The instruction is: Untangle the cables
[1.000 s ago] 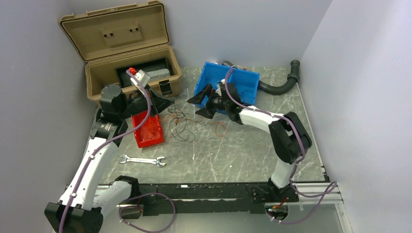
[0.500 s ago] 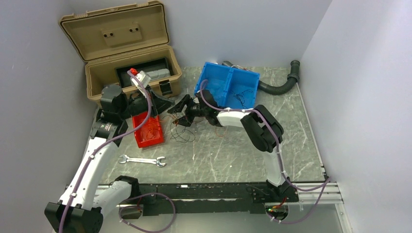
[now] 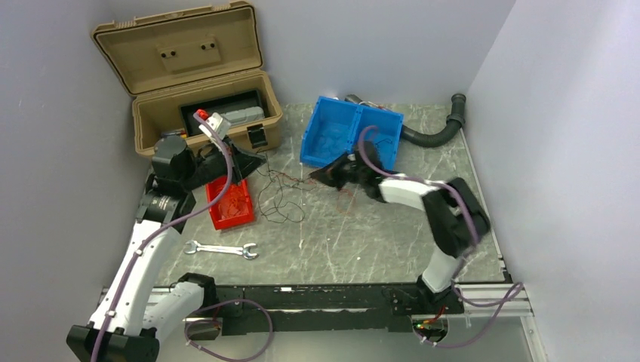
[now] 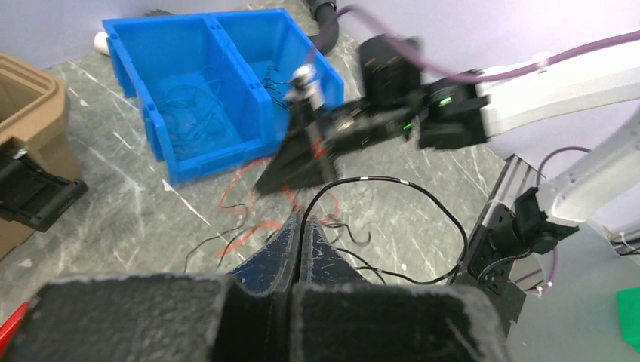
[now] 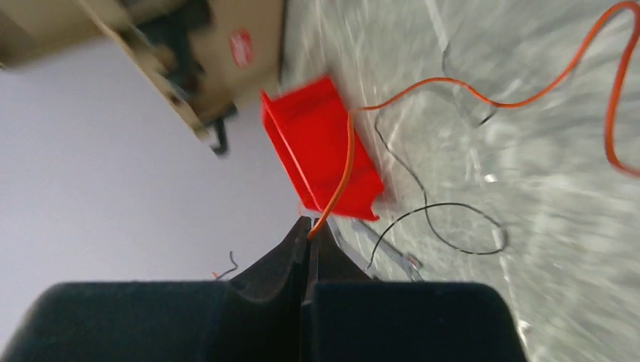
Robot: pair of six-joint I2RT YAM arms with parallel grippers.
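Partly done, I judge: the left end effector [image 4: 300,222] pinches a black cable [image 4: 392,181], the right end effector [image 5: 311,230] an orange cable [image 5: 483,98]. Other cables [image 3: 278,197] lie tangled mid-surface [image 3: 362,234], and some sit in the blue bin [image 3: 311,147].

We see bare tabletop [image 3: 362,241] open near and right of the cables [image 3: 278,197]; red bin [image 3: 234,219] and tan case [image 3: 181,53] block the left, blue bin [image 3: 311,139] blocks the far side, wrench [image 3: 221,249] lies near-left, apart from them
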